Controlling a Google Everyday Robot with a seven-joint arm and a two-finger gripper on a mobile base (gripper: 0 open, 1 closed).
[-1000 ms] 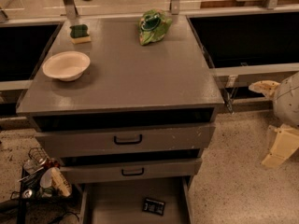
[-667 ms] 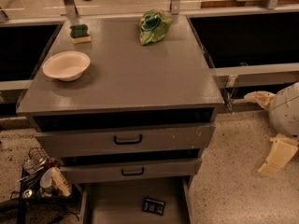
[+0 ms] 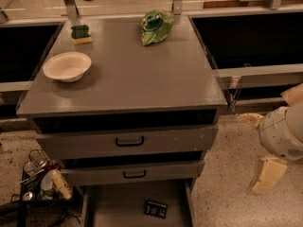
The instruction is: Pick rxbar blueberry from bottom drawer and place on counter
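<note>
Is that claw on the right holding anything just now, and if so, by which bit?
Nothing. The claw hangs open and empty, low to the right of the counter; the rxbar blueberry lies untouched in the bottom drawer.

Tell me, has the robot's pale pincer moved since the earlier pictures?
Yes. The pale pincer, low at the right of the view, has moved down and left against the flat grey counter and its front right corner, nearer the open grey bottom drawer.

The gripper is held low at the right edge of the view, carried on a rounded white wrist and angled downward.
</note>
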